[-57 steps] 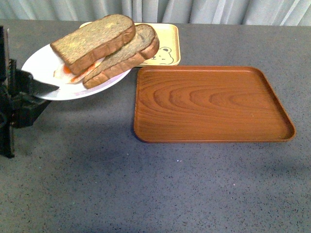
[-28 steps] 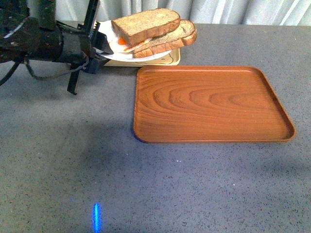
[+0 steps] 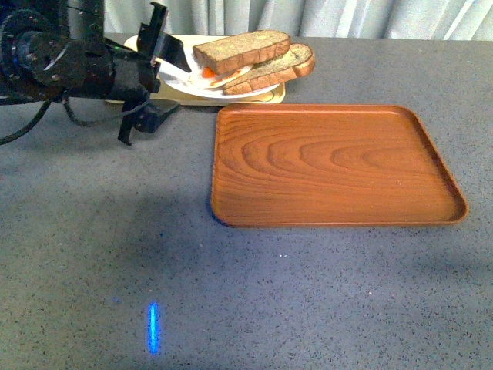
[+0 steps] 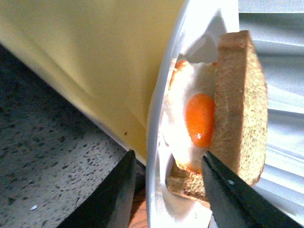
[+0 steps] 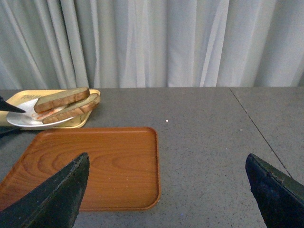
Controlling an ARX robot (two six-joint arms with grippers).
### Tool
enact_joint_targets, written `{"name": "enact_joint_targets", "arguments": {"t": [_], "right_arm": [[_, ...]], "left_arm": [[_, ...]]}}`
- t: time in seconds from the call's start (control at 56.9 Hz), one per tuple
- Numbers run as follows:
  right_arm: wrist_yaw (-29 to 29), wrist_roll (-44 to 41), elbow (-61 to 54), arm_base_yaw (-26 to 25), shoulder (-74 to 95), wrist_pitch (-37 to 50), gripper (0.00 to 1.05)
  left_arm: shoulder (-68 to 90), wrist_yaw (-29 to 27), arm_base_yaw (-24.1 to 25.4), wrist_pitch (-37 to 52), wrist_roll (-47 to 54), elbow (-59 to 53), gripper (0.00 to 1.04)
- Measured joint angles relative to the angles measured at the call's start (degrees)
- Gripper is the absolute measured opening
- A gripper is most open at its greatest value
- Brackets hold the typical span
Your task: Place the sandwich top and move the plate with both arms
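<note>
Left arm (image 3: 54, 58): is reaching in from the far left, low over the table (image 3: 115, 247), so its gripper is meeting the plate edge-on.
Left gripper (image 4: 166, 185): is clamping the plate's rim, one finger under it and one above. A thin rim grip is probably the only hold a shallow plate offers.
Plate (image 3: 192, 86): is being held tilted over the yellow tray (image 3: 271, 94) at the back of the table. Whether it is touching that tray, I cannot tell.
Sandwich top (image 3: 240, 48): is lying on the stack on the plate, offset from the lower slice (image 3: 286, 65), so the placing step looks done.
Fried egg (image 4: 199, 118): is showing between the slices. With the plate tilted, the layers are at risk of sliding.
Wooden tray (image 3: 331, 166): is sitting bare just beside the yellow tray, probably not where the plate is heading.
Right gripper (image 5: 166, 159): is hanging wide apart and holding nothing, well away from the plate, looking across the wooden tray towards it.
Next move: the task is calling for both arms, but the left one likely needs to set the plate down on the yellow tray and let go.
</note>
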Motion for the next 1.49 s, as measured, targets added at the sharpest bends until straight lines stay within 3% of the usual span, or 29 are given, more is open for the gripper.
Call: {"name": "enact_joint_targets", "arguments": {"t": [0.264,0.316,0.351,0.387,0.439,0.545,0.685,0.791,1.493], "right_arm": [[0.0,0.0,0.0,0.0,0.0,0.0,0.96],[-0.02,0.0,0.0,-0.02,0.0,0.0,0.96],[-0.04,0.0,0.0,0.0,0.0,0.0,0.96],[-0.04,0.0,0.0,-0.02,0.0,0.0,0.96],[-0.02,-0.02,0.0,0.0,0.0,0.0,0.96],[-0.02,-0.02,0.0,0.0,-0.02,0.0,0.96],[-0.02,-0.02,0.0,0.0,-0.02,0.0,0.96],[-0.02,0.0,0.0,-0.02,-0.02,0.0,0.96],[-0.04,-0.02,0.0,0.0,-0.02,0.0,0.96]], "left_arm": [[-14.21,0.7,4.46,13.14,4.04,-19.78,0.98],[-17.57,-10.21,4.61,27.34,15.34,-28.11,0.87],[-21.09,-17.64,5.14,37.55,28.7,-35.63,0.78],[-26.32,-20.0,6.1,44.26,40.65,-43.56,0.69],[-33.29,-19.28,7.69,46.73,50.97,-50.97,0.6],[-47.39,-17.53,10.86,45.92,65.2,-63.98,0.37],[-57.2,-17.05,10.91,40.96,70.07,-70.31,0.01],[-66.2,-16.94,10.91,32.87,70.73,-71.43,0.02],[-99.84,-17.0,10.91,6.91,71.17,-77.92,0.02]]}}
